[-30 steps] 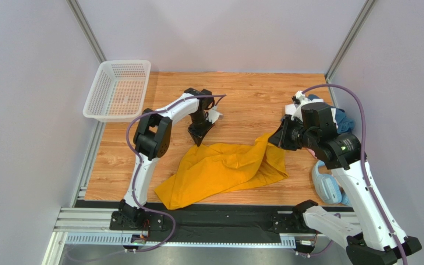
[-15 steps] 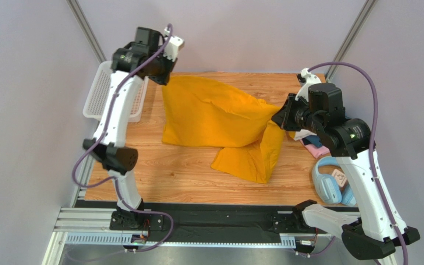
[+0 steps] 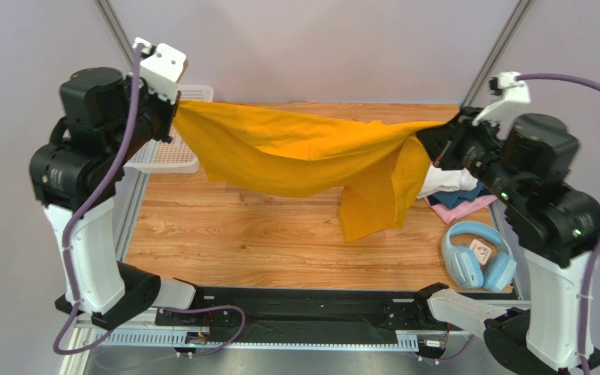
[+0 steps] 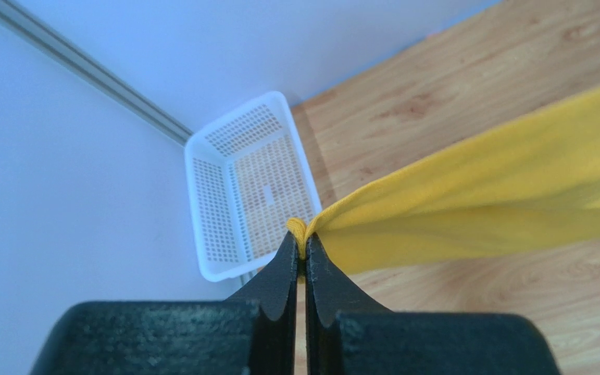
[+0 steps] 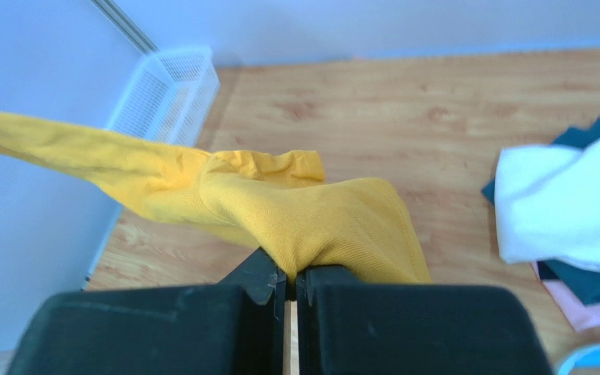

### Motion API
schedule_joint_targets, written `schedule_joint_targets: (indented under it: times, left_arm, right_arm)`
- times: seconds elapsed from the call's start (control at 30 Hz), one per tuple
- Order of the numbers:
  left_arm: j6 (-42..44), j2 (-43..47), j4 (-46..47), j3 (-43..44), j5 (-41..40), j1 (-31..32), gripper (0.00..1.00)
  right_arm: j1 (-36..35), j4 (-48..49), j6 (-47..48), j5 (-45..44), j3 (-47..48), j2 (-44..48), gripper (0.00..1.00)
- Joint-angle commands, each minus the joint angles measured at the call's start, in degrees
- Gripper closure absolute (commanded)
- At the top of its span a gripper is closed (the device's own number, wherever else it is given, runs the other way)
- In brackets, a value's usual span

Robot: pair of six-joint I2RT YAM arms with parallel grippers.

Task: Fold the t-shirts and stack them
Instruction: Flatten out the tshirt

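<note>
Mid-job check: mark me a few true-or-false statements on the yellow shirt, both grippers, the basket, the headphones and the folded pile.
1. The left gripper and the right gripper both have their jaws shut on the mustard-yellow t-shirt. True.
2. That shirt lies flat on the table. False: it hangs stretched in the air between the two grippers, one part drooping lower.
3. The white mesh basket sits at the table's far left corner. True.
4. The light-blue headphones rest on the folded pile. False: the headphones lie on the table beside it, toward the near edge.
5. A white t-shirt tops that pile, over a dark blue t-shirt and a pink t-shirt. True.
</note>
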State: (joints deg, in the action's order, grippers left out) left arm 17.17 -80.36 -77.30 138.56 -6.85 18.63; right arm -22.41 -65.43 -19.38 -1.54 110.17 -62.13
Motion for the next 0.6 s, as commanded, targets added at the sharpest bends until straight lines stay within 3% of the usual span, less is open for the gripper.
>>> schedule_joint_targets:
  times: [0.0, 0.27, 0.43, 0.57]
  left_arm:
    - [1.7, 5.8, -6.0, 3.8, -5.8, -0.1, 1.0]
    - [1.6, 16.5, -1.3, -2.8, -7.5, -0.1, 1.0]
    - [1.2, 18.0, 2.3, -15.5, -6.6, -0.1, 1.0]
    - [1.4, 17.3, 11.1, -30.3, -5.7, -0.1, 1.0]
  right_arm:
    - [0.1, -0.6, 0.0, 0.6, 9.8, 3.3, 1.0]
    - [0.1, -0.4, -2.9, 6.7, 9.2, 13.3, 1.0]
    - [0.1, -1.2, -6.1, 6.0, 0.9, 12.1, 1.0]
    - [0.2, 3.4, -5.5, 4.5, -7.8, 8.3, 1.0]
